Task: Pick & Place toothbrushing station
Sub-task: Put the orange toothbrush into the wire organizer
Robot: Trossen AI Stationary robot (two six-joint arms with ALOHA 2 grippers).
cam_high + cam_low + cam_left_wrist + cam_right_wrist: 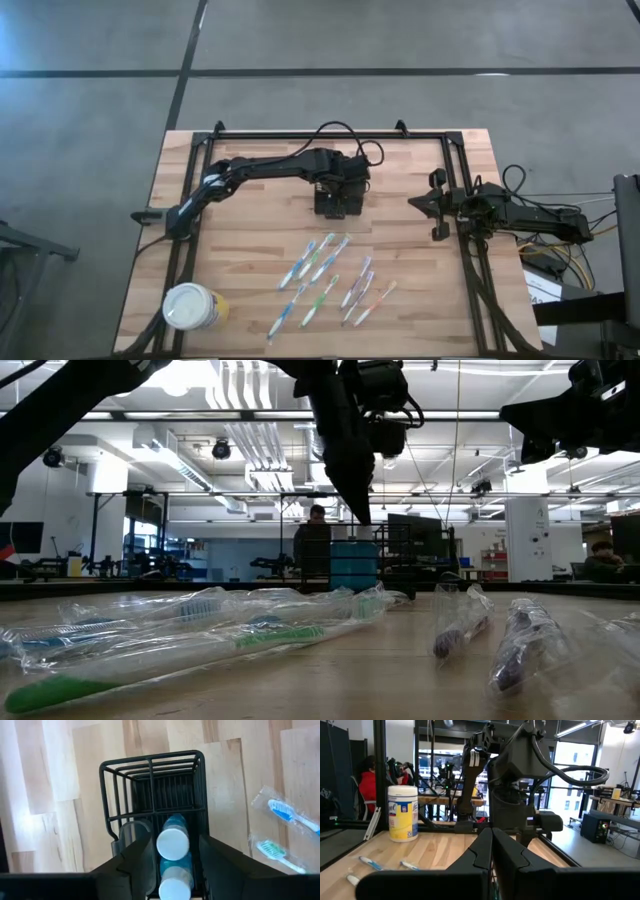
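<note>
The toothbrushing station [338,203] is a small black wire caddy standing on its base at the middle of the table. In the left wrist view the caddy [150,780] holds two blue bottles with white caps [173,843]. My left gripper [175,847] points steeply down over the caddy's end nearest the arm, open, one finger to each side of the bottles. In the low view its fingertip [360,510] ends a little above the caddy [352,565]. My right gripper [433,205] waits shut at the table's right side.
Several wrapped toothbrushes [330,275] lie scattered on the near half of the table, close in front of the caddy. A round yellow tub with a white lid [190,307] stands at the near left corner. A black frame [330,135] runs along the table's far side.
</note>
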